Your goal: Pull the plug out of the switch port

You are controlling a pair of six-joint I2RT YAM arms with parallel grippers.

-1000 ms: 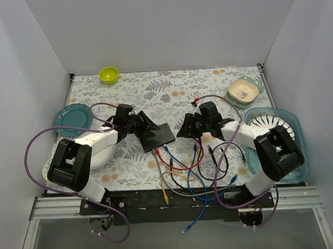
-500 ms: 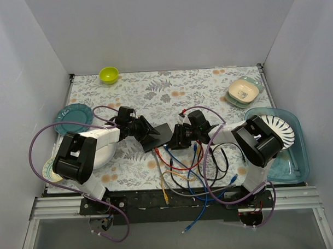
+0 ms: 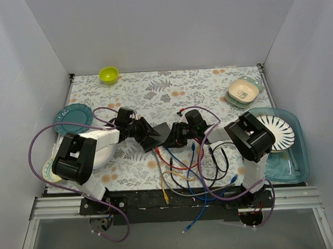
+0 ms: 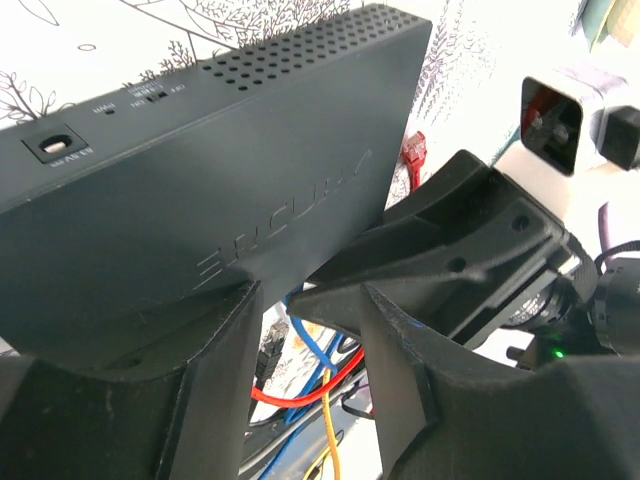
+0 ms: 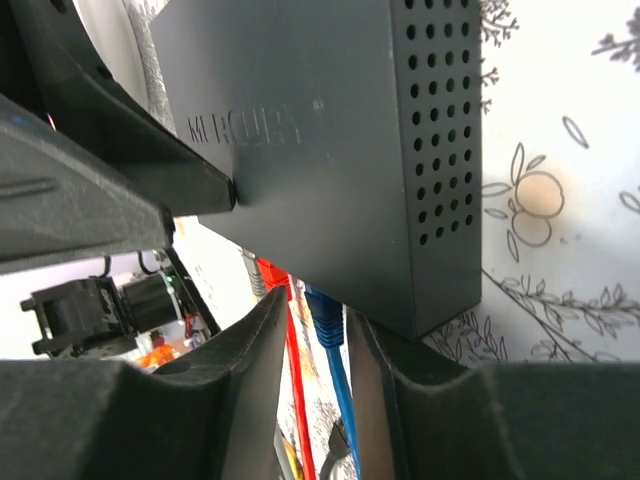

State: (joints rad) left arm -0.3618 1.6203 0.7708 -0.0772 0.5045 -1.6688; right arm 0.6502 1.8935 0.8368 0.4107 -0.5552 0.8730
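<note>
Blue plug point(image 5: 321, 302) at switch point(image 5: 340, 150) edge, seemingly flanked by right tool point(image 5: 316, 318).

The top camera looks down from the near side; both wrist cameras view the switch point(image 4: 220, 190) closely, from opposite sides.

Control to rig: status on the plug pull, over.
Left gripper against flat dark grey-black switch box, grip unconfirmed. Right gripper straddling blue cable at its port edge, closure unclear. Red cable crowding the same gap.
</note>
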